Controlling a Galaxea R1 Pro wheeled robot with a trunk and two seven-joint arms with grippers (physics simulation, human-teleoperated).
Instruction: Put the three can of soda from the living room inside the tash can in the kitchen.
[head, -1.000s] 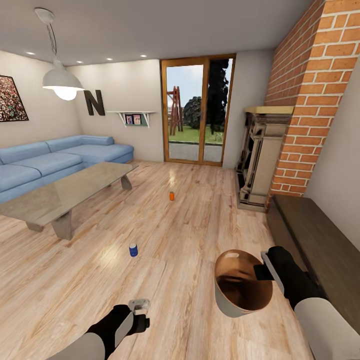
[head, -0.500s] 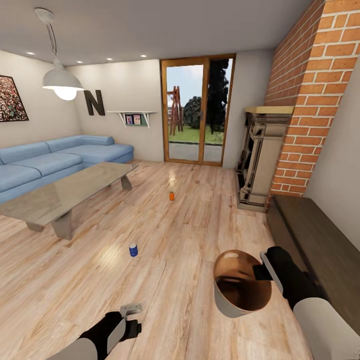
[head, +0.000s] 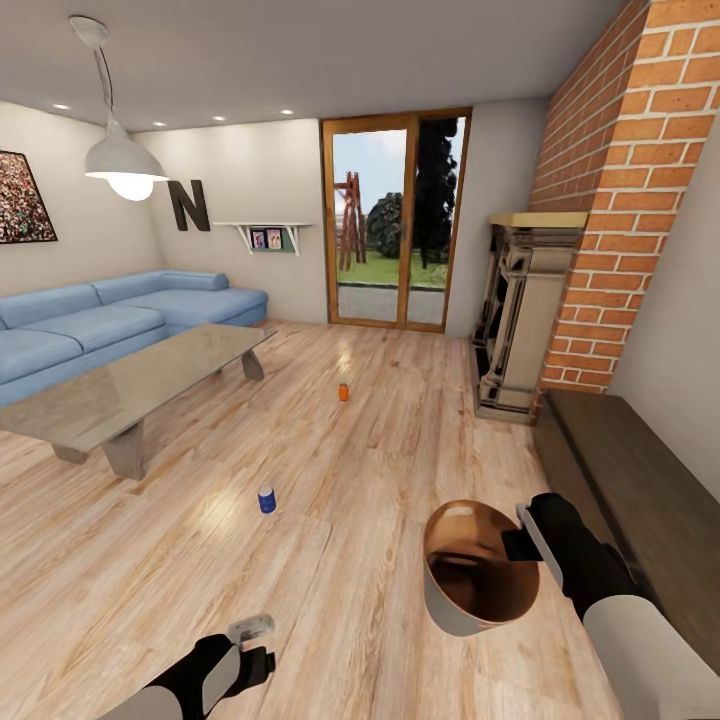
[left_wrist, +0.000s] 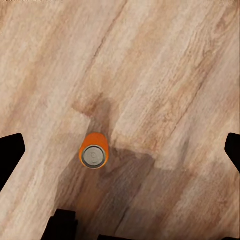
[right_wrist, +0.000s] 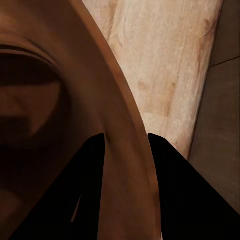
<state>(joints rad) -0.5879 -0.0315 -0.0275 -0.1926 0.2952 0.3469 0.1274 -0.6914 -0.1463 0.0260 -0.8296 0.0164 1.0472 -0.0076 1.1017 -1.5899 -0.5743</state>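
In the head view a blue can of soda (head: 266, 499) stands on the plank floor, and an orange one (head: 343, 392) stands farther off toward the glass doors. My left gripper (head: 251, 629) hangs low at the near left. Seen from the left wrist, it (left_wrist: 120, 150) is open above a third, orange-red can (left_wrist: 93, 156) that stands upright on the floor between the spread fingers (left_wrist: 10, 155). The tash can (head: 478, 570), grey outside and brown inside, is held off the floor and tilted. My right gripper (head: 520, 541) is shut on its rim (right_wrist: 127, 150).
A glass-topped low table (head: 130, 380) and a blue sofa (head: 110, 325) stand to the left. The brick fireplace (head: 530, 310) and a dark hearth bench (head: 640, 500) line the right side. Wood-framed glass doors (head: 395, 225) are straight ahead.
My left arm has dropped lower and nearer in the head view. The tash can and right gripper have drifted slightly left. The cans on the floor have not moved.
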